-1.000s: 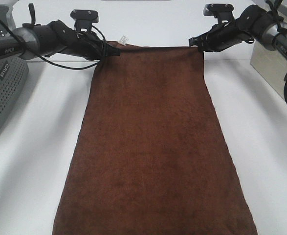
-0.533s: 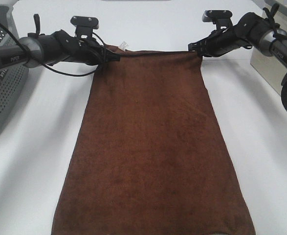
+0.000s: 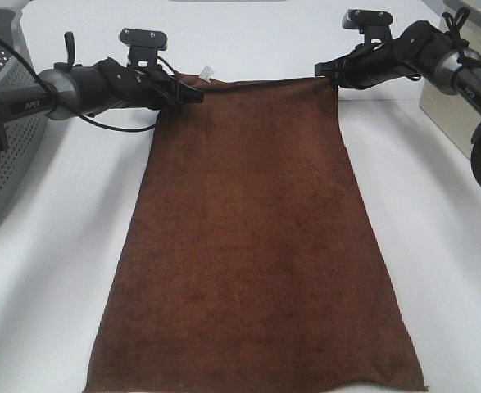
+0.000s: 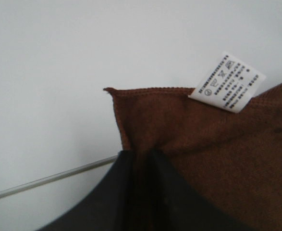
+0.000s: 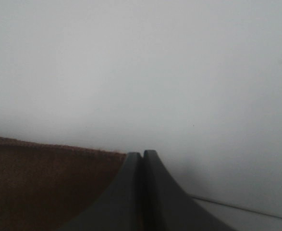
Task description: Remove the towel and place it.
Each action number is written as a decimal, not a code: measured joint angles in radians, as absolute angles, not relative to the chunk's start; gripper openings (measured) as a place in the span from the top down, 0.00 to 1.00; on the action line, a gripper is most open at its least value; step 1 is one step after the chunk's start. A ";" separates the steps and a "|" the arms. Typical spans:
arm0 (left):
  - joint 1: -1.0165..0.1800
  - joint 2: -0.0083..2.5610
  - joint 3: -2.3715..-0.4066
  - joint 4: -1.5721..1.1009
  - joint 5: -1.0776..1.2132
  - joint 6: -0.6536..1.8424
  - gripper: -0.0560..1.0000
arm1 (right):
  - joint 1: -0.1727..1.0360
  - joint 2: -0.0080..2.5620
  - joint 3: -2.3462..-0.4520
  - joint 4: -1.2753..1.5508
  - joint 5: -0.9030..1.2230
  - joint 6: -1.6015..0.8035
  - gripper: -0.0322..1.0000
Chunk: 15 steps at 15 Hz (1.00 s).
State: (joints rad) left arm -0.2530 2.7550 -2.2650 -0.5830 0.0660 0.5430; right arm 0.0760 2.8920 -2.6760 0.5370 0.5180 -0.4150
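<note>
The towel [image 3: 252, 229] is a long dark reddish-brown cloth spread over the white table [image 3: 52, 270], with its far edge held up and its near edge by the table's front. A white label [image 3: 208, 72] sticks out at its far left corner. My left gripper [image 3: 195, 92] pinches that far left corner; in the left wrist view the cloth [image 4: 217, 159] puckers into the narrow gap between the black fingers [image 4: 169, 197], beside the label [image 4: 226, 82]. My right gripper [image 3: 324, 72] holds the far right corner. Its fingers [image 5: 131, 192] press together at the towel's edge [image 5: 44, 187].
A grey perforated basket [image 3: 2, 147] stands at the left edge, behind my left arm. A beige box [image 3: 449, 106] sits at the right edge under my right arm. Bare white table lies on both sides of the towel.
Both grippers have kept the towel's far edge about where it was. The near edge has slid into view, and the far edge is still held up off the table. The left fingers seem slightly looser.
</note>
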 joint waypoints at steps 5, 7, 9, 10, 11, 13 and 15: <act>-0.255 2.778 -2.265 -0.583 -0.046 0.530 0.55 | 0.076 2.915 -2.676 0.541 0.504 -0.415 0.58; -0.255 2.781 -2.265 -0.582 -0.049 0.530 0.54 | 0.072 2.930 -2.676 0.537 0.500 -0.415 0.38; -0.255 2.781 -2.265 -0.577 -0.056 0.530 0.54 | 0.061 2.932 -2.676 0.537 0.502 -0.414 0.31; -0.255 2.781 -2.265 -0.574 -0.060 0.530 0.54 | 0.055 2.932 -2.676 0.537 0.502 -0.414 0.30; -0.255 2.781 -2.265 -0.574 -0.066 0.530 0.54 | 0.049 2.931 -2.676 0.537 0.506 -0.413 0.29; -0.255 2.781 -2.265 -0.574 -0.051 0.528 0.54 | 0.046 2.921 -2.676 0.540 0.524 -0.413 0.29; -0.255 2.787 -2.265 -0.556 -0.010 0.535 0.54 | 0.046 2.917 -2.677 0.561 0.545 -0.413 0.29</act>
